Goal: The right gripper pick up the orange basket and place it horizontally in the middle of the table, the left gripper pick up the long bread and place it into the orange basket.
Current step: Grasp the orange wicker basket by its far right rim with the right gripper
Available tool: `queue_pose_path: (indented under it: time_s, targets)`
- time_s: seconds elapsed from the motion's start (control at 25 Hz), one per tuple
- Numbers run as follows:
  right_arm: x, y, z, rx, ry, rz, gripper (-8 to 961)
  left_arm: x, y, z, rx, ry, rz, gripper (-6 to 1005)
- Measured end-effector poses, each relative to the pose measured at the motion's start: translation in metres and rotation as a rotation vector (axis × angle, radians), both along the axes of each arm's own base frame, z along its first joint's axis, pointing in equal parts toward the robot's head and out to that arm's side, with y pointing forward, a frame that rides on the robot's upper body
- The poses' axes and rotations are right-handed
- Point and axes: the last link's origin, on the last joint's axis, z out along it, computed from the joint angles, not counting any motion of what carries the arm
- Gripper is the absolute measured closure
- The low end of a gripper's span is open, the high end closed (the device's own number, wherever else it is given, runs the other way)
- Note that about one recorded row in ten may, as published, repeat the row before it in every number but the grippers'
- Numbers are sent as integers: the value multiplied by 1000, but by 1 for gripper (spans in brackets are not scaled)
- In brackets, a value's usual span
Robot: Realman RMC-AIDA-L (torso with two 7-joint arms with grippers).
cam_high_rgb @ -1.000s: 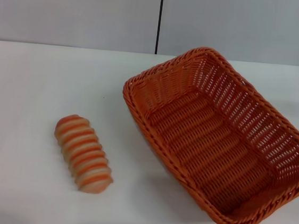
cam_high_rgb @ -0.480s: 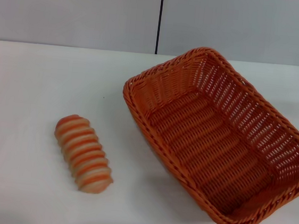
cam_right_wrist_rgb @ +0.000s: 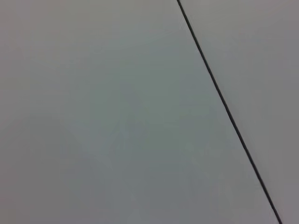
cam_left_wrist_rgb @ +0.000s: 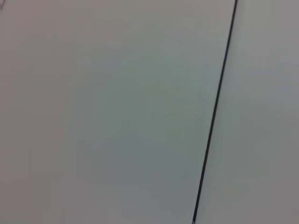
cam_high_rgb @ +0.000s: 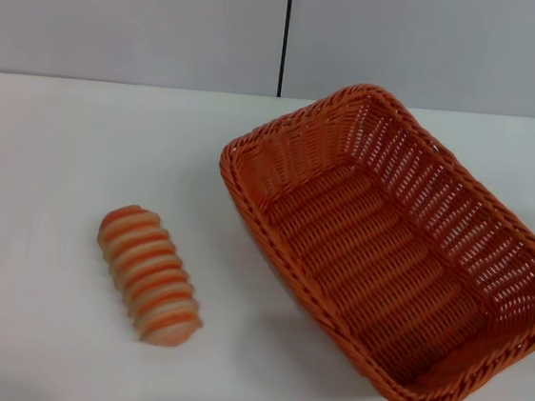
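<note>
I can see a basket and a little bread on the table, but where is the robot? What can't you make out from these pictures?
- Both arms and their jaws: in no view; both wrist views show only a plain grey panel with a dark seam.
- The orange basket: its right corner is cut off by the head view's right edge.
- The long bread: its underside faces the table, hidden.

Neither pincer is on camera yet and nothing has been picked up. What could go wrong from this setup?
1. The orange basket lies diagonally on the right side of the table, its near corner close to the front edge; a clumsy grasp might push it off.
2. The long bread lies loose to the basket's left; turning the basket horizontal could knock it.
3. Both wrist views show only a wall, so neither helps the approach.
</note>
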Motion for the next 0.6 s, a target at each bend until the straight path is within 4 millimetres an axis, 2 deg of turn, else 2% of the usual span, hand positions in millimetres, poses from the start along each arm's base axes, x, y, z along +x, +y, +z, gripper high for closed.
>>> queue_pose_path:
  time_s: [0.28, 0.6]
  targets:
    - [-8, 9, 20, -214, -1, -21, 171, 4, 7, -3, -40, 3, -32, 160]
    - [-33, 41, 44, -524, -102, -145, 176, 2, 6, -6, -49, -18, -22, 160]
